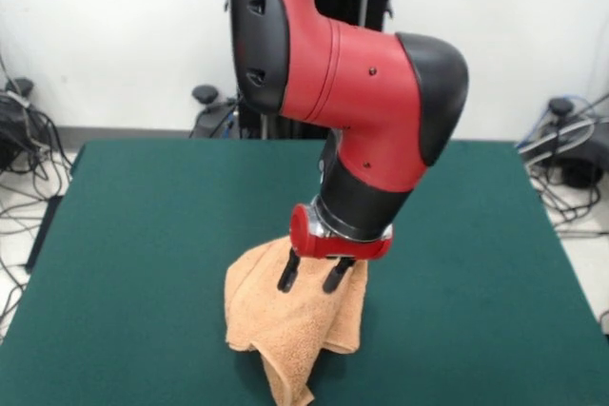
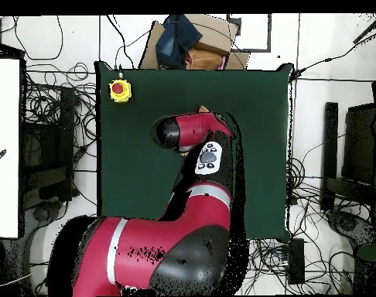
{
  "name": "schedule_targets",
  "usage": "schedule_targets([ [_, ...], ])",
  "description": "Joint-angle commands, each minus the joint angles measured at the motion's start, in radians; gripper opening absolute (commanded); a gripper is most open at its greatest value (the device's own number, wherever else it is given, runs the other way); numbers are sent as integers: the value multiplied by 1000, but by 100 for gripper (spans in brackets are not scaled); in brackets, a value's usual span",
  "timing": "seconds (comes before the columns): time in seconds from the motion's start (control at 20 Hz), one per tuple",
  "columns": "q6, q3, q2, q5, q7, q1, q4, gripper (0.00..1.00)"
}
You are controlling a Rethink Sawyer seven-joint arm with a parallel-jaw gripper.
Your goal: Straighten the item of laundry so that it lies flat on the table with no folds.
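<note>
White wall (image 1: 114, 35) behind; pale floor (image 1: 19, 225) strewn with black cables (image 2: 52, 100); cardboard box (image 2: 195, 46) beyond table edge.

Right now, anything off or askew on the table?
Only the towel: bunched and folded over itself near the front edge of the table, one corner trailing forward. The gripper hangs open just above it. Nothing spilled or damaged.

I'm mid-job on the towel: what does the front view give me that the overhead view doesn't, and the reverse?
Front only: the crumpled, folded towel almost whole, and the gripper over it, fingers apart.

Overhead only: a yellow box with a red button at a table corner; the arm hides nearly all the towel there, and the gripper too.

Both: the red arm reaching over the green table.
</note>
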Motion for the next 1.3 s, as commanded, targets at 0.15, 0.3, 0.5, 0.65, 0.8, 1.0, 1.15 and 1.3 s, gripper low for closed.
schedule_targets([
  [0.15, 60, 8, 45, -14, 124, 35, -19, 100],
  [0.3, 101, 2, 35, -7, 124, 57, -27, 100],
  [0.5, 152, -2, -12, 14, 128, 75, 4, 100],
  [0.65, 218, 4, -43, 25, 98, 85, -4, 100],
  [0.8, 259, 8, -55, 36, 102, 89, -11, 100],
  [1.0, 210, -1, -29, 19, 140, 84, -5, 100],
  [1.15, 178, -9, -3, 7, 159, 82, -13, 100],
  [1.3, 147, -15, 18, -6, 166, 81, -16, 100],
])
